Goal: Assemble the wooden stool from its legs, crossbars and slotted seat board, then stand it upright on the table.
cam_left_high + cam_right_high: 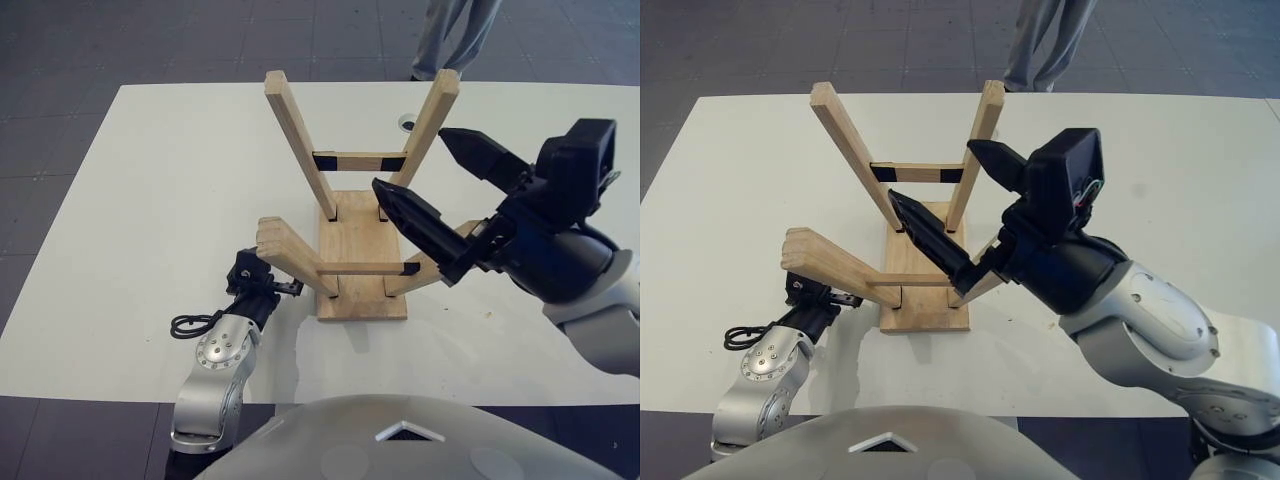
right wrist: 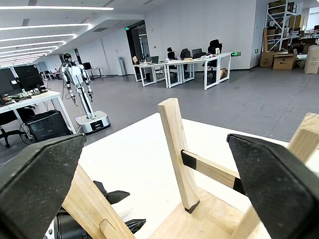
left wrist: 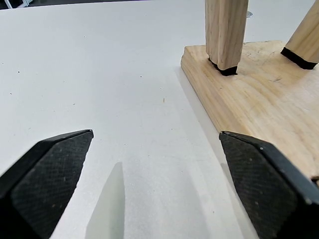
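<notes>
Flip time, probably: close the wide-open right jaws on a leg low down by a crossbar, not up at the tip; bring the left jaws, also open and empty, against the seat board edge just beside them; tip slowly to avoid popping a joint loose. Stool upside down on the worktop, right under the right jaws; pale wood, four splayed legs up, black wrap at the joints.

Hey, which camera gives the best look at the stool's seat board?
Left eye view: nearly the whole seat board shows, lying flat under the upturned legs. The right eye view has the right pincer across it; the wrist views catch just a part each.
</notes>
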Robot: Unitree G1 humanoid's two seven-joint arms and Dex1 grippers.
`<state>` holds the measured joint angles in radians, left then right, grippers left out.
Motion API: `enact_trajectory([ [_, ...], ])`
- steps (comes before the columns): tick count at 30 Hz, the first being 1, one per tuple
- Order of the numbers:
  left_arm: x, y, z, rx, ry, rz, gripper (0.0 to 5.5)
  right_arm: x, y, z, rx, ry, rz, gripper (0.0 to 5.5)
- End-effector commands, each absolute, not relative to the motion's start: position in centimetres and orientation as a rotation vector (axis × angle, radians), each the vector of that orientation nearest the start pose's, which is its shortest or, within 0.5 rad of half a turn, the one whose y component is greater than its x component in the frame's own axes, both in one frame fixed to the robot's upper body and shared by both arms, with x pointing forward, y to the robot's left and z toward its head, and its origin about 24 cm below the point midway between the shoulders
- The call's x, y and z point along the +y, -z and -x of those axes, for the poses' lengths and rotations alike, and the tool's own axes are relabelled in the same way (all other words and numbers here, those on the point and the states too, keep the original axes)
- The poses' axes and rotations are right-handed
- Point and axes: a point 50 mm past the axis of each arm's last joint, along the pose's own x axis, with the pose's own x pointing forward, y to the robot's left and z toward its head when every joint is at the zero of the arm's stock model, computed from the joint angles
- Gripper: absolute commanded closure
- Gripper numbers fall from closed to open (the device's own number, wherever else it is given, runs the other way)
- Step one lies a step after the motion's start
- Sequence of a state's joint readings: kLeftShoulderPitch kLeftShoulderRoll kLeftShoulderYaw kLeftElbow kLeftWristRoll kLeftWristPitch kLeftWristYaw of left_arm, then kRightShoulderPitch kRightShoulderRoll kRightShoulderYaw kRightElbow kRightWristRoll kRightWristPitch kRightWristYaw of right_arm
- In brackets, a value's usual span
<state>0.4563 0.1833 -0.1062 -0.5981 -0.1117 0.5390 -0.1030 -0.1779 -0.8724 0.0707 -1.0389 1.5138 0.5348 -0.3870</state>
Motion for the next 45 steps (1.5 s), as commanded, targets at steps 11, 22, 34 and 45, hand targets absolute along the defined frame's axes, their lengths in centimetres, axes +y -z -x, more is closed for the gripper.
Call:
enact_trajectory([
  [11,17.0,-5.5,-17.1,0.302,0.123,-0.075,0.78,-12.6,-23.1,-18.2,-0.088,-0.704,-0.312,0.28],
  [22,18.5,-6.3,-17.7,0.285,0.156,-0.133,0.78,-22.1,-27.0,-18.8,-0.317,-0.282,-0.138,0.28],
  [34,21.5,-6.0,-22.3,0.242,0.22,-0.155,0.78,-23.4,-10.0,-18.6,0.333,-0.255,0.125,0.28],
  [45,22.4,-5.1,-28.6,0.16,0.252,-0.351,0.78,-19.8,-8.8,-15.3,0.431,-0.659,0.31,0.28],
])
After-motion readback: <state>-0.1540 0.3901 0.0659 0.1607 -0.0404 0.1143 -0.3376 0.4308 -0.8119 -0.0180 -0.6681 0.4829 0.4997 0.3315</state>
